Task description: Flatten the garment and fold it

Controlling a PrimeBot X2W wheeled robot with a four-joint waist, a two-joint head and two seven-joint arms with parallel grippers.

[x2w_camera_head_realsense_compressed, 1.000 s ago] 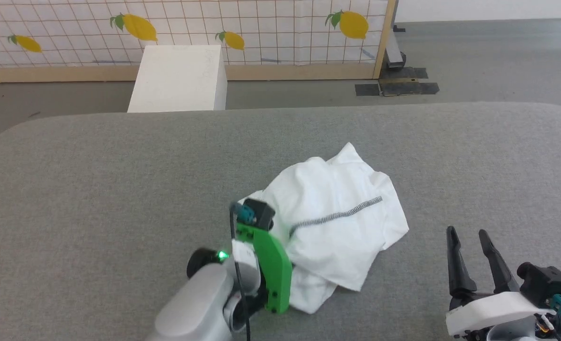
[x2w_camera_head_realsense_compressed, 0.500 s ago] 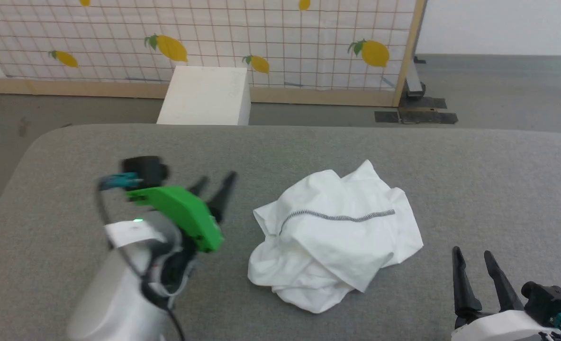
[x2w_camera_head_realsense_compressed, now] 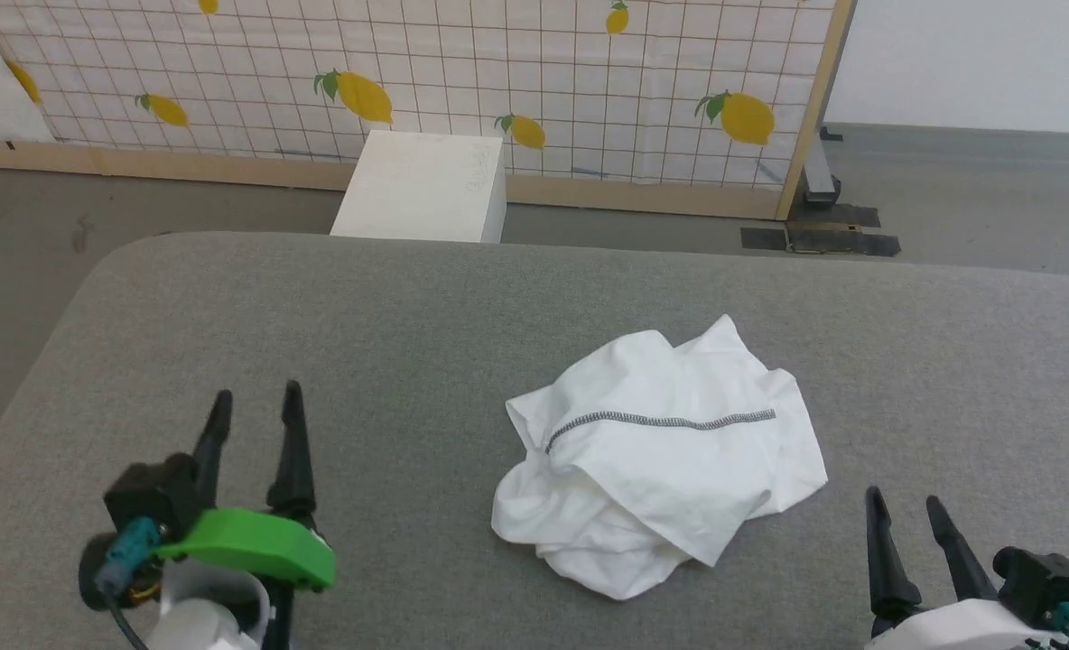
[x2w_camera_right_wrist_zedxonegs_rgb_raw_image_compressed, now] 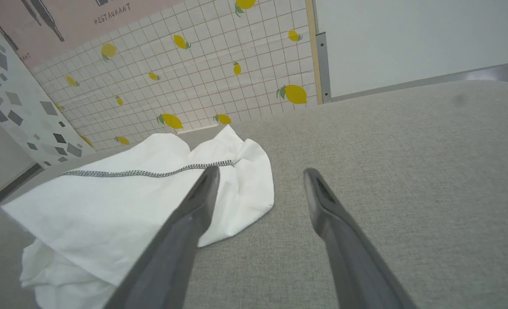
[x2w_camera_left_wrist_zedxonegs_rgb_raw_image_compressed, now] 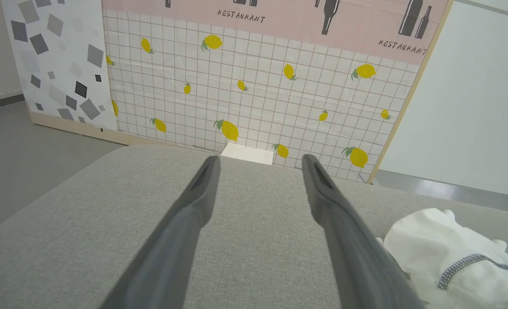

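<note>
Two grippers flank the work, both with fingers spread and nothing between them: the left gripper at the lower left of the head view and the right gripper at the lower right. Neither touches the garment. That white shirt lies right of centre on the grey padded table as a crumpled heap, doubled over itself, with a black-and-white stitched seam running across its top layer and looser folds spilling out toward the bottom of the frame. As I read it, flattening has not begun. The arms seem held apart and well above the table so that each can come in from its own side, take an edge and draw the cloth outward. The right gripper is the nearer one: in the right wrist view a rounded corner of fabric lies on the table beyond its left finger. The left gripper has a stretch of bare table between it and the heap, which sits at the lower right of its wrist view. Which bulge is a sleeve and which the hem I cannot tell — the layers hide one another. A white box stands beyond the table's far edge at upper centre, before a lemon-print screen, and looks to have no part in the job
</note>
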